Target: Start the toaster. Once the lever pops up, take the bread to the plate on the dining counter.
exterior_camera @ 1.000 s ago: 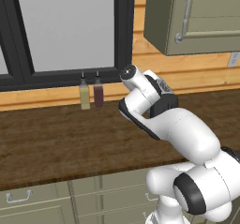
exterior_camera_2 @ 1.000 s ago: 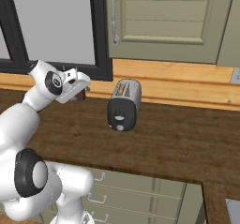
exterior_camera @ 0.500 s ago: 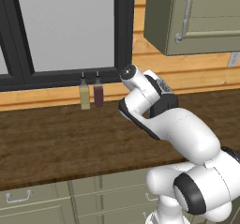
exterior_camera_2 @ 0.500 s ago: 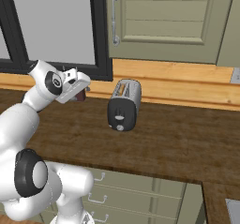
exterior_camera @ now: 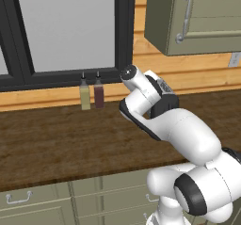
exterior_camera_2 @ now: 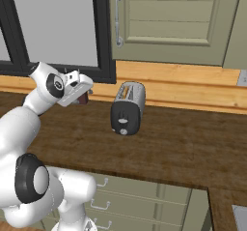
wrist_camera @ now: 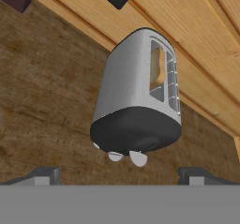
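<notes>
1. Silver-grey, the toaster stands on the wooden counter near the back wall, its dark knob end facing the robot.
2. Tan bread sits in one top slot.
3. Just short of the toaster, the gripper has its jaws spread wide, holding nothing.
4. Two bottles stand under the window.

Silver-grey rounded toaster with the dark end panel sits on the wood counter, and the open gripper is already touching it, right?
Not touching. In the hand view the open gripper hangs short of the silver-grey rounded toaster, its fingertips wide apart. The toaster does sit on the wood counter.
</notes>
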Controlling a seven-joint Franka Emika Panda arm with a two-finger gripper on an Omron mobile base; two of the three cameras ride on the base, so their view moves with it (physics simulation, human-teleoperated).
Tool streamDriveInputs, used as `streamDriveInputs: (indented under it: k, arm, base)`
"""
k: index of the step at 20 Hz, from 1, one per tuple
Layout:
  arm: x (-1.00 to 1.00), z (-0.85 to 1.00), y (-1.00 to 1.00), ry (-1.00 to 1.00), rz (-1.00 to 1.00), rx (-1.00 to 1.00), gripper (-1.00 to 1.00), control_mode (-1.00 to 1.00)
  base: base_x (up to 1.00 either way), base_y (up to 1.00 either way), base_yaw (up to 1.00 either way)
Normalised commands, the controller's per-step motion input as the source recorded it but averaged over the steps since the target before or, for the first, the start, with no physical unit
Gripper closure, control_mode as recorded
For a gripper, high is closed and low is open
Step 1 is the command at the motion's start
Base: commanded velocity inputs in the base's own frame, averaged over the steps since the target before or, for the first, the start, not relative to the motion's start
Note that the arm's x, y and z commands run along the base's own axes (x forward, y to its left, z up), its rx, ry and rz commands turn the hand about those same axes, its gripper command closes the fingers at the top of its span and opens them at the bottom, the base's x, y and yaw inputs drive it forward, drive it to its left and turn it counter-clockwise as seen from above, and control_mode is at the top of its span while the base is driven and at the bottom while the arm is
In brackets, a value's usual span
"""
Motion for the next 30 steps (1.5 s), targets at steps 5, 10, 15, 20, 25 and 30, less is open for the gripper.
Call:
streamDriveInputs:
  k: [5, 10, 15, 20, 25, 30]
  arm:
    - [0.0, 0.0, 0.0, 0.0, 0.0, 0.0, -1.0, -1.0]
    - [0.0, 0.0, 0.0, 0.0, 0.0, 0.0, -1.0, -1.0]
    - [0.0, 0.0, 0.0, 0.0, 0.0, 0.0, -1.0, -1.0]
    - [0.0, 0.0, 0.0, 0.0, 0.0, 0.0, -1.0, -1.0]
    - [0.0, 0.0, 0.0, 0.0, 0.0, 0.0, -1.0, -1.0]
    - [0.0, 0.0, 0.0, 0.0, 0.0, 0.0, -1.0, -1.0]
  base:
    - [0.0, 0.0, 0.0]
    - [0.0, 0.0, 0.0]
    - [0.0, 0.0, 0.0]
    - [0.0, 0.0, 0.0]
    - [0.0, 0.0, 0.0]
    - [0.0, 0.0, 0.0]
